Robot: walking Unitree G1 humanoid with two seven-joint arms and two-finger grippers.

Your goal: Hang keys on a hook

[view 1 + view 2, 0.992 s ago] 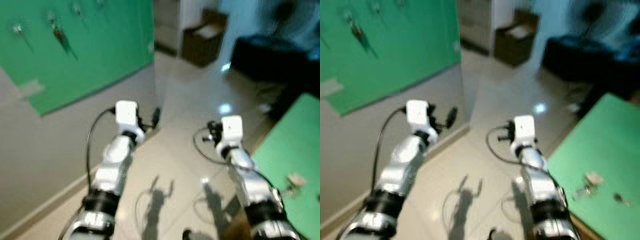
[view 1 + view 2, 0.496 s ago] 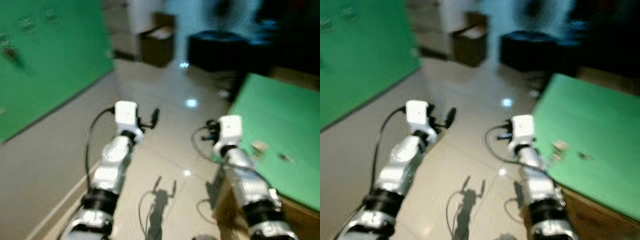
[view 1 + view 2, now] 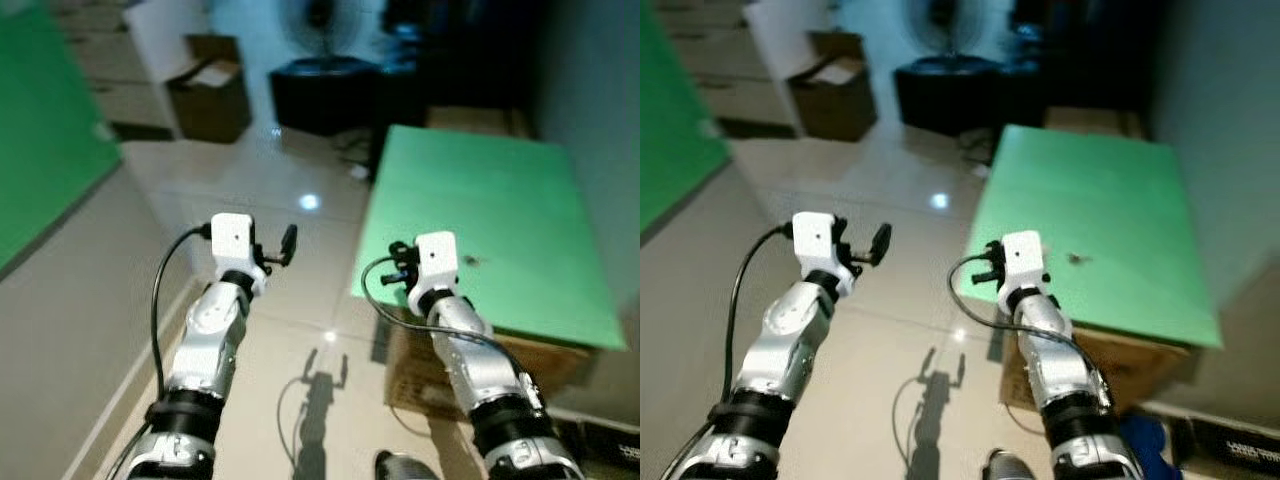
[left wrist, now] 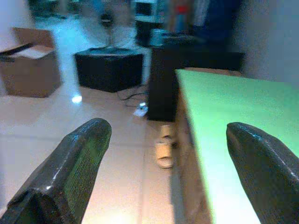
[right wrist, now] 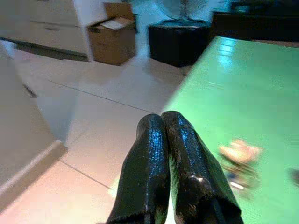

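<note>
Bare floor (image 3: pixel 300 300) lies open ahead of me; the green counter (image 3: pixel 480 210) blocks my right, a cardboard box (image 3: pixel 208 88) stands far off.

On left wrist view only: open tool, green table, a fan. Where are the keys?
Observer: On the green table. The right wrist view shows a blurred bunch of keys with a pale tag, lying a little ahead of the right tool.
Operator: Right tool holding anything?
Observer: No. Its fingers are shut together with nothing between them, near the table's edge.
Operator: Hook wall?
Observer: A green wall panel is on the robot's left. It is too blurred to make out any hooks.
</note>
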